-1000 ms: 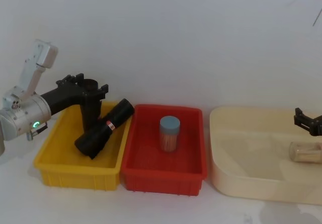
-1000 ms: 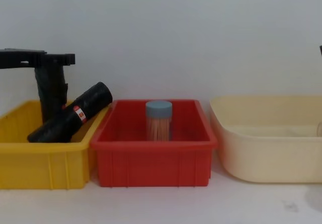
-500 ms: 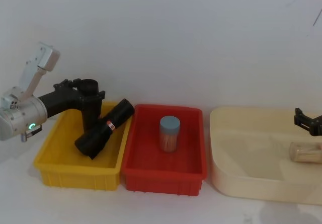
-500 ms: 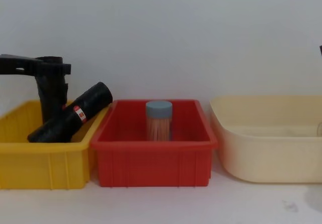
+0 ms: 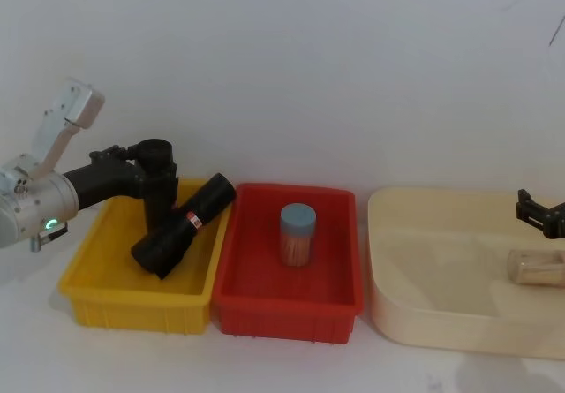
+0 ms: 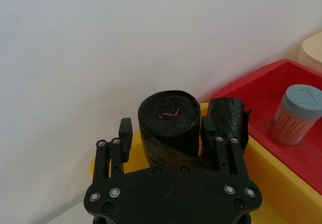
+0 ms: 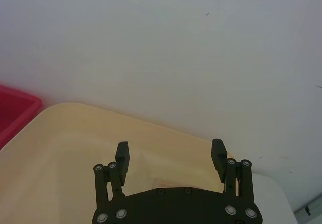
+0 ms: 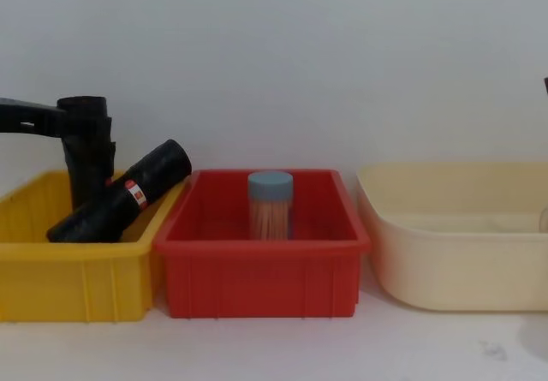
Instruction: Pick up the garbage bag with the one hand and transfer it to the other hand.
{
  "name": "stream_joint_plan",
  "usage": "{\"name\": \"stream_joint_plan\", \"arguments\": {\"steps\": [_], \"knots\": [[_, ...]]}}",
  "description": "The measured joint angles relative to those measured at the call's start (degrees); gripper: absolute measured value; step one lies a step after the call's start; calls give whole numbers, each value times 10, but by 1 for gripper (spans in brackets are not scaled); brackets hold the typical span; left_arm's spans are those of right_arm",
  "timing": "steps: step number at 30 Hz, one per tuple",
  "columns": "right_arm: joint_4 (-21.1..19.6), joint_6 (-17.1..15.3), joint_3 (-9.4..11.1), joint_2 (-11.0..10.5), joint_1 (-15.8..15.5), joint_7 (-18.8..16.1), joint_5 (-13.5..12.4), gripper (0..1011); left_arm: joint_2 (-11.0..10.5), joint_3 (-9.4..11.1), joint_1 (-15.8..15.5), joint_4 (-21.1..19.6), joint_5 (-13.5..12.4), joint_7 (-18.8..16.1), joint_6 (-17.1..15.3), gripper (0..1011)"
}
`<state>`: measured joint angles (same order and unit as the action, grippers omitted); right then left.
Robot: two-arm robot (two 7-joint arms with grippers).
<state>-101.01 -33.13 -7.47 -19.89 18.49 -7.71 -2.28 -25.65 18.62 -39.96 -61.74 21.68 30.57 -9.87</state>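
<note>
- Left fingers (image 6: 126, 129) are open around the garbage bag (image 6: 168, 116), which stands upright between them inside the yellow bin (image 5: 132, 303).
- A second roll (image 5: 184, 225) leans just beside those fingers.
- Right fingers (image 7: 122, 156) are spread wide and empty, with the cream tub (image 7: 60, 133) beneath them.

We see the left gripper (image 6: 167, 131) as a matt black piece, its broad palm plate (image 6: 173, 189) studded with small silver screws (image 6: 114, 192) set in pairs near the corners. Behind it the left arm (image 5: 31, 206) widens into a silver-grey round joint with a green ring light (image 5: 53, 227), and farther back comes a pale grey boxy link (image 5: 71, 115). The right gripper (image 7: 170, 151) is the same black make, with two squared fingers (image 7: 122, 156) on slim, screw-pinned linkages.
</note>
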Motion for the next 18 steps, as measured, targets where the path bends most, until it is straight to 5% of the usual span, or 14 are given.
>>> {"name": "stream_joint_plan", "arguments": {"steps": [8,18], "knots": [[0,0,0,0,0,0,0,1000,-3,2,0,-1,-1,-1,-3,618],[0,0,0,0,0,0,0,1000,-4,2,1,-2,-1,-2,-5,553]]}}
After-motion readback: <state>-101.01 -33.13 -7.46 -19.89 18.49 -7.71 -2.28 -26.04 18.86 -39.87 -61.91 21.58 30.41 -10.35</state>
